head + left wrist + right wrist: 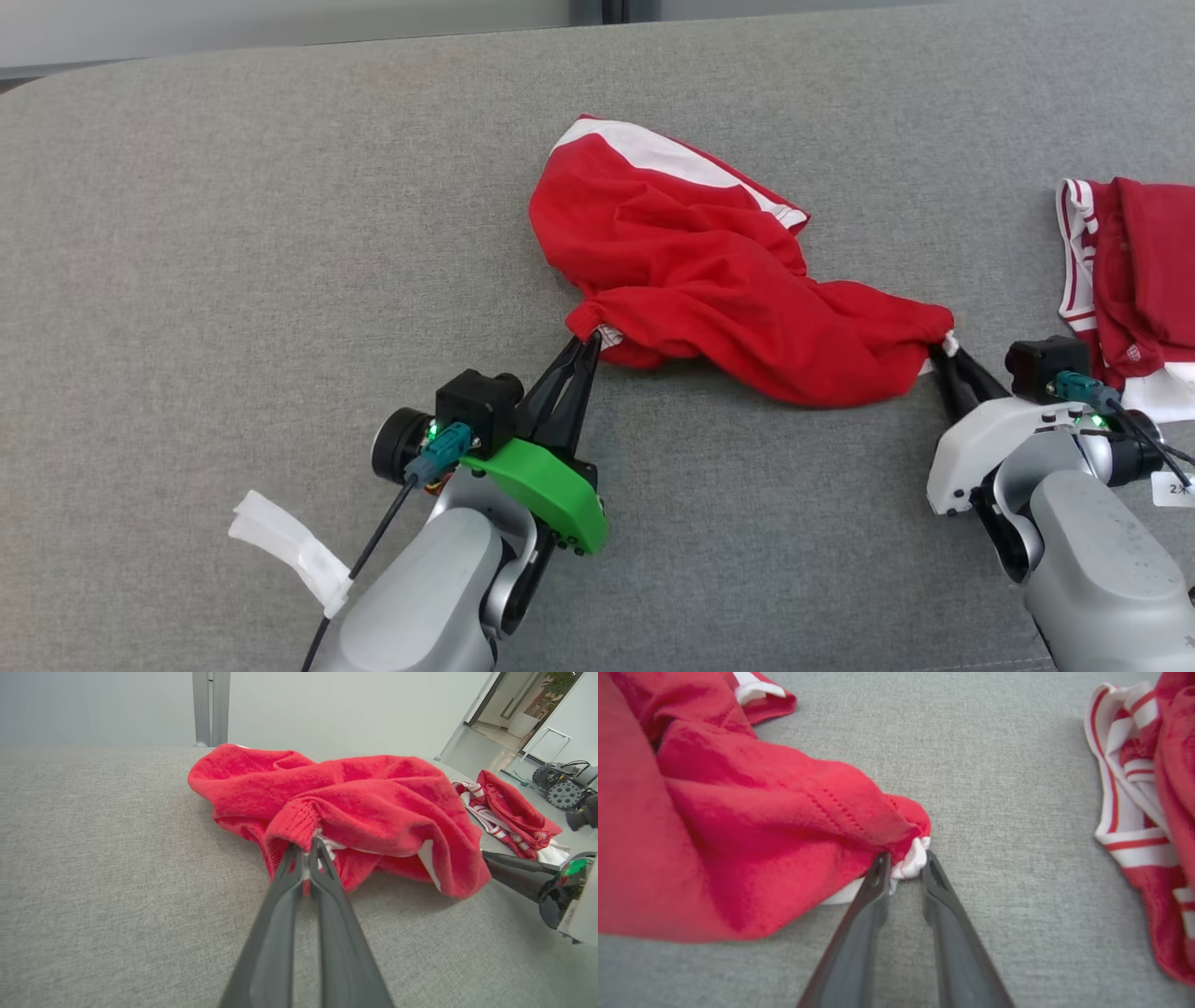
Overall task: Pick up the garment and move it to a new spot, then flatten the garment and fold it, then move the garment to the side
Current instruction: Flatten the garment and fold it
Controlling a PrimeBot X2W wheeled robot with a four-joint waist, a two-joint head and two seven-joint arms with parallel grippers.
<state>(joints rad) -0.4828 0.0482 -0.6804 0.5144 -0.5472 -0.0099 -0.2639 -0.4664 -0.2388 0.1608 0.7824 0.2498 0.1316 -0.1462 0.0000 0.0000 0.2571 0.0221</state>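
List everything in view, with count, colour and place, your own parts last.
red garment: one, red with white trim, crumpled at the middle of the surface
striped garment: one, red with white stripes, bunched at the right edge, apart from the first
upholstered surface: one, grey, under both garments
metal post: one, grey, behind the far edge
wheeled machine: one, dark, on the floor far to the right
tape strip: one, white, on the left arm's cable
left hand: one, dark fingers, shut on the red garment's left end
right hand: one, dark fingers, closed on the white hem at its right end
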